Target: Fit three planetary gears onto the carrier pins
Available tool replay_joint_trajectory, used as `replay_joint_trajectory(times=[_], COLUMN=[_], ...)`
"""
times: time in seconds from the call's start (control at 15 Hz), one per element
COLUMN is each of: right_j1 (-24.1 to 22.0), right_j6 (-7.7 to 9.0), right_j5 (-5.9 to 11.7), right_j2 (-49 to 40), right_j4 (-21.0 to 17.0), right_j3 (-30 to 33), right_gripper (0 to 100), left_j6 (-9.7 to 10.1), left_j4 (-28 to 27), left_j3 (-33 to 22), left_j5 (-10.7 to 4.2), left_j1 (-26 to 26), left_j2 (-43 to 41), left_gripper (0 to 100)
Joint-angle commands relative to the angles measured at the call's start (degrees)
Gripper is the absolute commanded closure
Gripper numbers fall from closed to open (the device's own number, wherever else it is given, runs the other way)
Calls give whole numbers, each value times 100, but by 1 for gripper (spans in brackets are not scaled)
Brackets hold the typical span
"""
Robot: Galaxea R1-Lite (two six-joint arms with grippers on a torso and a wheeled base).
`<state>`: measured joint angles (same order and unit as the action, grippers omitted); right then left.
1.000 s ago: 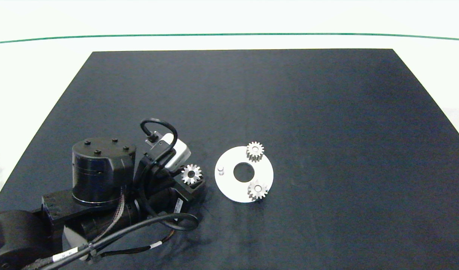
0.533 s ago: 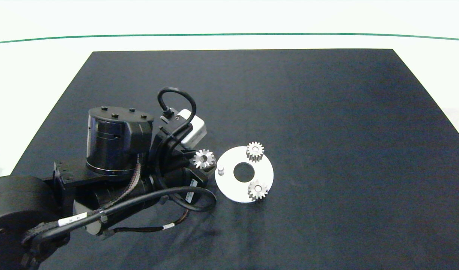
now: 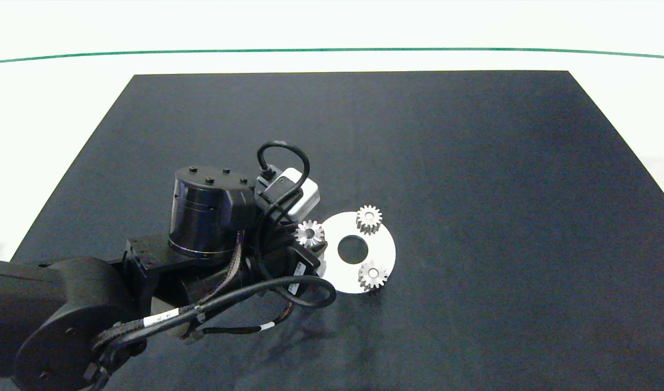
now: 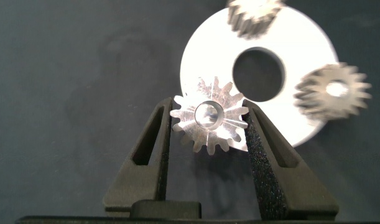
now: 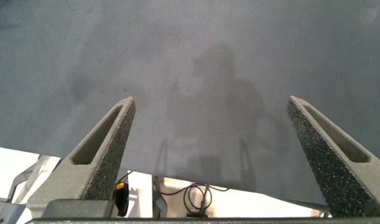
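Black matting covers the table (image 3: 473,163) in the head view. Two planetary gears (image 3: 368,219) are already seated on the white carrier disc (image 3: 383,251) at centre frame. A third gear (image 3: 310,234) is clamped by the left gripper (image 3: 310,239) over the disc's left edge, presumably above the hidden last pin.

Left wrist view: the gear (image 4: 209,122) is pinched flat by its teeth, so the bore stays open.

Right wrist view: the right gripper (image 5: 217,155) is seen spread wide, empty, parked over bare mat.
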<state>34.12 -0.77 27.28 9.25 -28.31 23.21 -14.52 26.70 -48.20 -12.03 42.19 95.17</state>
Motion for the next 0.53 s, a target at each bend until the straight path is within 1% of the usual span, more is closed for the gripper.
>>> replay_joint_trajectory(times=[0.07, 0.53], right_j1=[16, 42], right_j6=[-2, -2], right_j5=[14, 5], right_j2=[6, 15], right_j4=[-17, -17], right_j3=[-1, -1], right_gripper=[0, 0], left_j6=[-16, -33], left_j4=[187, 257], left_j3=[-5, 30], left_j5=[-89, -98], left_j1=[-9, -9], left_j2=[204, 256], left_gripper=[84, 84])
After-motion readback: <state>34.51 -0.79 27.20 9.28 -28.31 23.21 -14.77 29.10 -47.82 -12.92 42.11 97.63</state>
